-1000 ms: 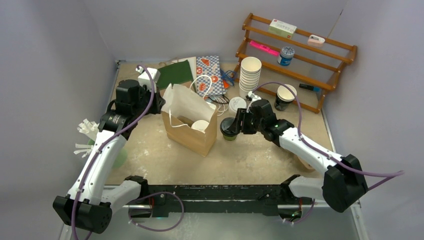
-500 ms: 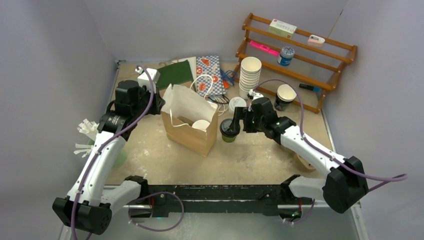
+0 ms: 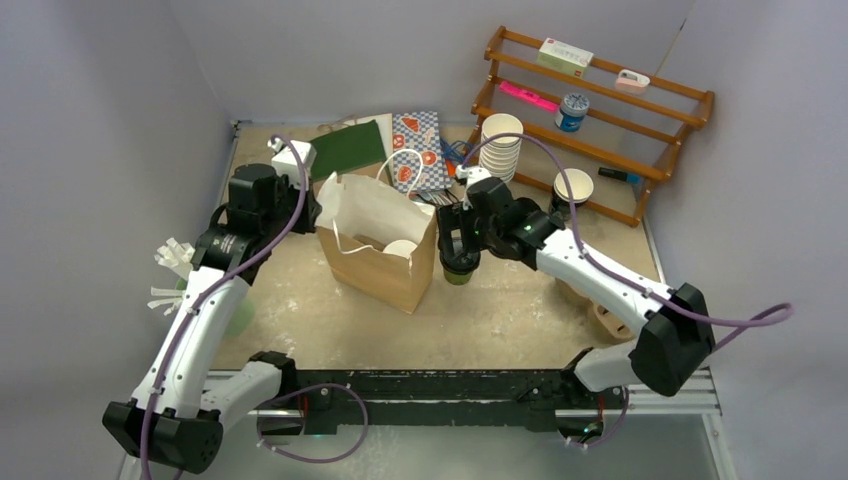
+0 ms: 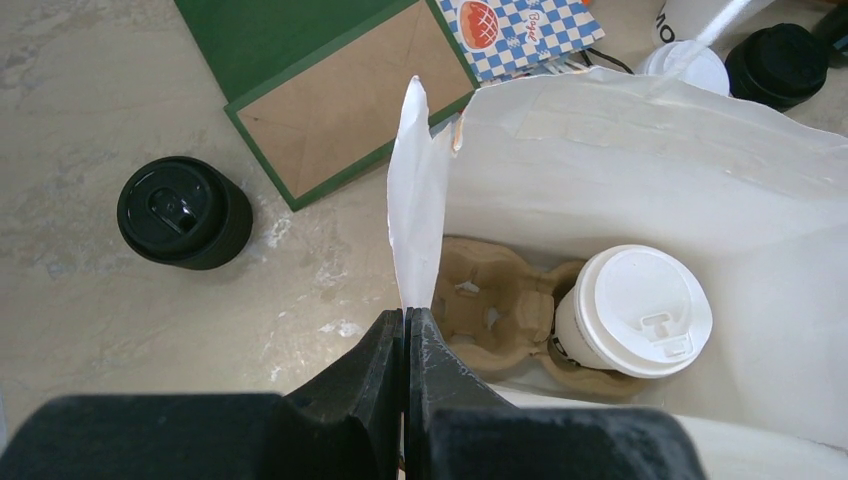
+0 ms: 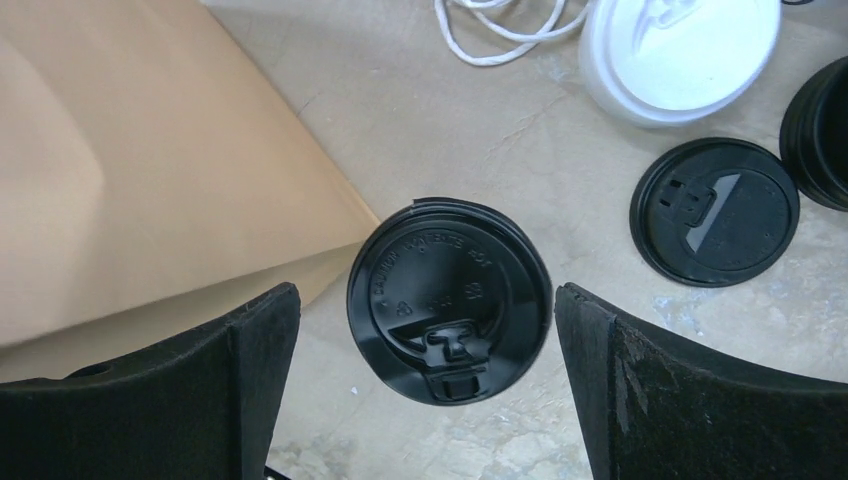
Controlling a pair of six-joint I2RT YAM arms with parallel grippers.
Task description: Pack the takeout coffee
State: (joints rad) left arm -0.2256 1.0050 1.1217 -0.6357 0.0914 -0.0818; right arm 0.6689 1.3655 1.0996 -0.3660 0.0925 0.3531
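Note:
The white-lid takeout cup (image 4: 640, 320) stands in a cardboard carrier (image 4: 500, 310) inside the open brown paper bag (image 3: 375, 265); it also shows in the top view (image 3: 400, 248). The black-lid takeout cup (image 5: 450, 300) stands on the table against the bag's right side (image 3: 458, 264). My right gripper (image 5: 425, 400) is open and hovers above it, one finger on each side, not touching. My left gripper (image 4: 405, 315) is shut on the bag's left top edge (image 4: 418, 200) and holds it up.
A second black-lid cup (image 4: 183, 212) stands left of the bag. A loose black lid (image 5: 715, 212), a white lid (image 5: 680, 50) and stacked black lids (image 5: 820, 130) lie right of the cup. A white cup stack (image 3: 500, 145), a lidless dark cup (image 3: 572, 190) and a wooden rack (image 3: 600, 110) stand behind.
My right gripper has opened wider and risen a little at the black-lid cup. The cup and bag stay put; my left arm barely shifts.

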